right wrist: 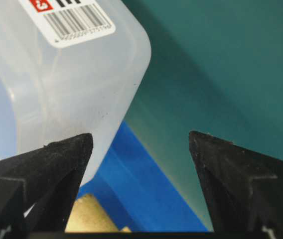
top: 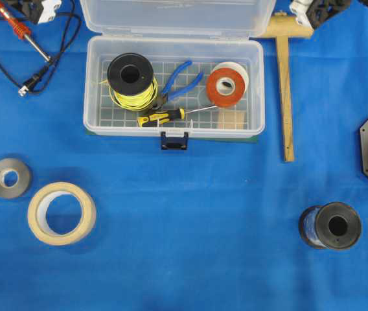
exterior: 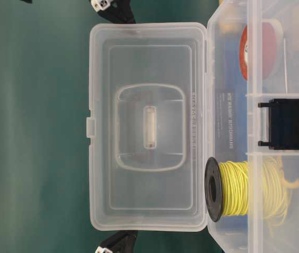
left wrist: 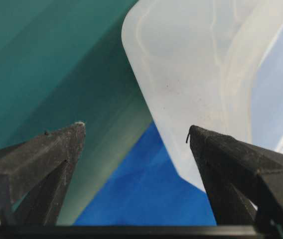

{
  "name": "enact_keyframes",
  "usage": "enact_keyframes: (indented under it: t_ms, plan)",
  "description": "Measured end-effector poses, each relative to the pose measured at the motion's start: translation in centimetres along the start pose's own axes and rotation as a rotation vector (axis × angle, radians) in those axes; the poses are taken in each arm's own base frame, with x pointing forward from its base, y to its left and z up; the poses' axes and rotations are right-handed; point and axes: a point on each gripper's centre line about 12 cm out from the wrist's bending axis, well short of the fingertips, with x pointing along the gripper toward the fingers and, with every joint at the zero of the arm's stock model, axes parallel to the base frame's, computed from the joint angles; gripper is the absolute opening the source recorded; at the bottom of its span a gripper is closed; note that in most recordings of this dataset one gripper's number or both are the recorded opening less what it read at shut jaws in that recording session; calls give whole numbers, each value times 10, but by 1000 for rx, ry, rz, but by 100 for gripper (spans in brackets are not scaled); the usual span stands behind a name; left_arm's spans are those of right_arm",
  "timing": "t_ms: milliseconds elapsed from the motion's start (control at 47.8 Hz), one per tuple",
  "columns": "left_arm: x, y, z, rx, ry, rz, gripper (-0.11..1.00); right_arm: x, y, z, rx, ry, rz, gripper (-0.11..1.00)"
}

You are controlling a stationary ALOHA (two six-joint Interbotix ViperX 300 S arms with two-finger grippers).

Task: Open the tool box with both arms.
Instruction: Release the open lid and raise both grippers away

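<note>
Lid of your large clear plastic rectangular tool box (top: 174,84) stands raised at 12 o'clock, exposing tools. Your left gripper (left wrist: 137,133) and right gripper (right wrist: 141,140) flank its corners, fingers wide apart, holding nothing, seemingly steadying it open.

left pincer (left wrist: 136,134): black, pointed, ridged fingers | right pincer (right wrist: 140,139): same | fittings: apparently white

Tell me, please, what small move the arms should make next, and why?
Probably pull both grippers straight back from the lid. The tool box already stands open, lid upright, and the left gripper and the right gripper are open beside its corners, holding nothing.
</note>
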Motion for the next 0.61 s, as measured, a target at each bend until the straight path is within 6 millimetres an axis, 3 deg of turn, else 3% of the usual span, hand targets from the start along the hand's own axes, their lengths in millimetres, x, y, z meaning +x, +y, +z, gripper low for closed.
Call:
enact_keyframes:
  t_ms: [439,606]
  plan:
    - [12,10,-7,-19,24,27,87,18,-11,-7,12,46,-28,83]
    - [12,11,-6,-19,23,30,87,16,-11,-5,12,40,-29,83]
